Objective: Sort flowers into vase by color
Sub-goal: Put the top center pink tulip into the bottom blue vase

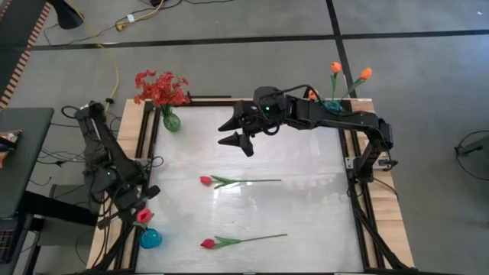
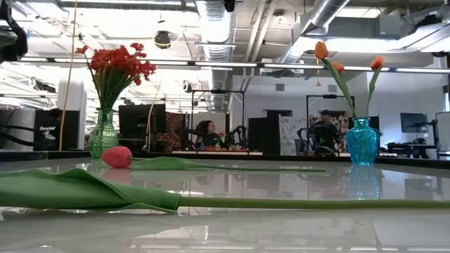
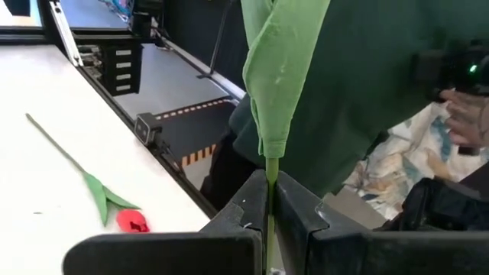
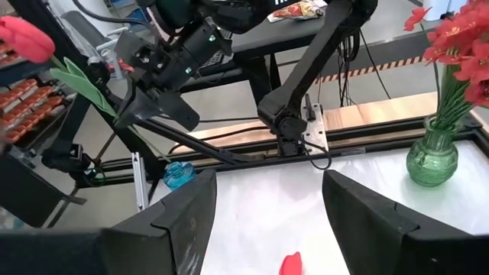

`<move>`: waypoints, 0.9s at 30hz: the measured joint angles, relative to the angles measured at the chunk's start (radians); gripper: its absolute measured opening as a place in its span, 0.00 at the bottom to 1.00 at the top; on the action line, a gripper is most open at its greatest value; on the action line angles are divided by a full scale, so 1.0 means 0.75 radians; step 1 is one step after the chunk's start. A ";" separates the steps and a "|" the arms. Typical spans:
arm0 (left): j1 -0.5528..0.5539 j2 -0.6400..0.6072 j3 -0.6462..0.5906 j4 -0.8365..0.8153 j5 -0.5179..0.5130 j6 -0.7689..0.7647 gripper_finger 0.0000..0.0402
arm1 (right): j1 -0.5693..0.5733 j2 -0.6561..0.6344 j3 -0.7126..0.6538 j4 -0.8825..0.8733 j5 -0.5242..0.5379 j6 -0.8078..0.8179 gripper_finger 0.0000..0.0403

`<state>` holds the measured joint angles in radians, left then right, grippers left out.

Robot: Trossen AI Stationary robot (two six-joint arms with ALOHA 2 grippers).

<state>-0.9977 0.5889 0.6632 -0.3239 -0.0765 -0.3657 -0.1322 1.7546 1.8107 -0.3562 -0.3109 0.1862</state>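
My left gripper [image 1: 136,205] hangs over the table's near left corner, shut on a pinkish-red tulip [image 4: 27,38], just above a small blue vase [image 1: 150,239]. Two more pinkish-red tulips lie flat on the table, one mid-table [image 1: 206,181] and one near the front edge [image 1: 208,244]. A green vase [image 1: 170,121] at the far left holds red sprays [image 1: 160,88]. At the far right, a teal vase [image 2: 362,140] holds orange tulips [image 2: 321,50]. My right gripper [image 1: 241,139] hovers open over the far middle of the table, touching nothing. My left gripper pinches the tulip's thin green stem [image 3: 271,187] between its two fingers, just below the leaf [image 3: 283,76]. The fingers lie across the stem. The flower is lifted clear of the table and slants up from the gripper, bloom uppermost.
Dark frame rails [image 1: 145,145] run along the table's left and right edges. A person in a green top [image 3: 382,92] stands close beyond the near left corner. The white tabletop [image 1: 306,206] lies bare to the right of the two lying tulips.
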 joint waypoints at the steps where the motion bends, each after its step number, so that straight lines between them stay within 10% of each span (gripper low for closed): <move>1: -0.010 0.001 0.000 -0.004 -0.012 0.012 0.00 | 0.000 0.000 0.000 0.000 0.000 0.012 0.66; 27: -0.161 0.139 0.000 -0.016 -0.195 -0.053 0.00 | -0.023 0.000 0.000 0.013 0.045 0.035 0.66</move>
<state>-1.1187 0.6930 0.6632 -0.3355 -0.2227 -0.4057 -0.1497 1.7546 1.8107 -0.3468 -0.2771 0.2123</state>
